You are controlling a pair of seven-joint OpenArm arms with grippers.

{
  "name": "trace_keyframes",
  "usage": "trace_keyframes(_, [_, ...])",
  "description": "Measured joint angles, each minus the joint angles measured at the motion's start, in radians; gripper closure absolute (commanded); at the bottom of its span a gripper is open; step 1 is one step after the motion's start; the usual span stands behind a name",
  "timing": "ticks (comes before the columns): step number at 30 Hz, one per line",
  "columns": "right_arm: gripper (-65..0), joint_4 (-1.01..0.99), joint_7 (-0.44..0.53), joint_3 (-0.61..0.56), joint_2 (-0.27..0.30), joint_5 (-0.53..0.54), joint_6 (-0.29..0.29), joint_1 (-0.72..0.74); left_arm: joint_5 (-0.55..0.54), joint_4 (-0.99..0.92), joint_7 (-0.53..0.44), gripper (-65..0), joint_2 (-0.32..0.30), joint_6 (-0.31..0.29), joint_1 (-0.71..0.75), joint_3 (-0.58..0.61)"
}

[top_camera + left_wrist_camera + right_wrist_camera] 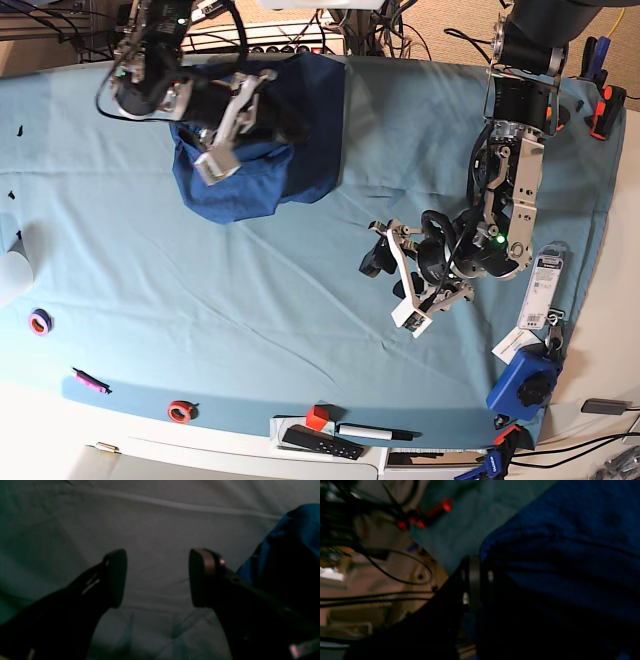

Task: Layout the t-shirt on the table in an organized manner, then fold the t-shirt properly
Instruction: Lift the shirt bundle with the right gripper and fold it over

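Navy fabric fills most of what my right wrist camera sees: the t-shirt (262, 140) sits bunched at the far side of the tabletop (200, 300), on the base view's upper left, near the far edge. It lies crumpled rather than spread, one darker layer lying flatter toward the middle of the tabletop and a lighter blue fold hanging forward below my right arm. My right pincer (476, 580) is pressed together on a fold of the t-shirt; in the wrist view the cloth bulges out just beside the closed fingers, and the teal covering shows behind it. From the base view that pincer sits over the garment's upper part, lifting some of the cloth off the surface.

My left pincer (157, 578) is spread wide and pinches nothing. Its two dark fingers (116, 577) frame only wrinkled teal cloth, with a long crease running across the covering beyond them. A corner of the t-shirt shows at the right edge of that wrist view, apart from the fingers. In the base view this arm hangs over the tabletop's right half, well apart from the garment.

Along the near edge lie small things: a purple tape ring (40, 322), a red tape ring (180, 410), a red cube (317, 417), a black marker (375, 432).
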Motion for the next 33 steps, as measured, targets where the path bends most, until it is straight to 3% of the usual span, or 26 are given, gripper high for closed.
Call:
trace_keyframes(3, [0.0, 0.0, 0.001, -0.052, 0.002, -0.061, 0.0, 0.0, 0.0, 0.0, 0.0, -36.2, 0.0, 0.0, 0.0, 0.0])
trace_keyframes(7, [0.0, 0.0, 0.107, -0.127, 0.002, -0.182, -0.005, 0.0, 0.0, 0.0, 0.0, -36.2, 0.0, 0.0, 0.0, 0.0])
trace_keyframes(11, [0.0, 0.0, 0.192, -0.204, 0.005, -0.326, -0.068, 0.0, 0.0, 0.0, 0.0, -36.2, 0.0, 0.0, 0.0, 0.0])
trace_keyframes(17, [-0.9, 0.0, 0.213, -0.279, 0.005, -0.372, -0.109, 0.011, 0.0, 0.0, 0.0, -36.2, 0.0, 0.0, 0.0, 0.0])
trace_keyframes(20, [-26.7, 0.0, 0.214, -0.294, 0.005, -0.365, -0.093, 0.017, 0.0, 0.0, 0.0, -36.2, 0.0, 0.0, 0.0, 0.0])
trace_keyframes(21, [-32.3, 0.0, 0.213, -0.294, 0.005, -0.341, -0.077, 0.021, 0.0, 0.0, 0.0, -36.2, 0.0, 0.0, 0.0, 0.0])
trace_keyframes(28, [-33.6, 0.021, 0.178, -0.294, 0.005, -0.271, -0.045, 0.031, 0.0, 0.0, 0.0, -36.2, 0.0, -0.004, 0.0, 0.0])
trace_keyframes(33, [-33.6, 0.192, 0.151, -0.255, 0.007, -0.276, -0.051, 0.028, 0.0, 0.0, 0.0, -36.2, 0.0, -0.004, 0.0, 0.0])
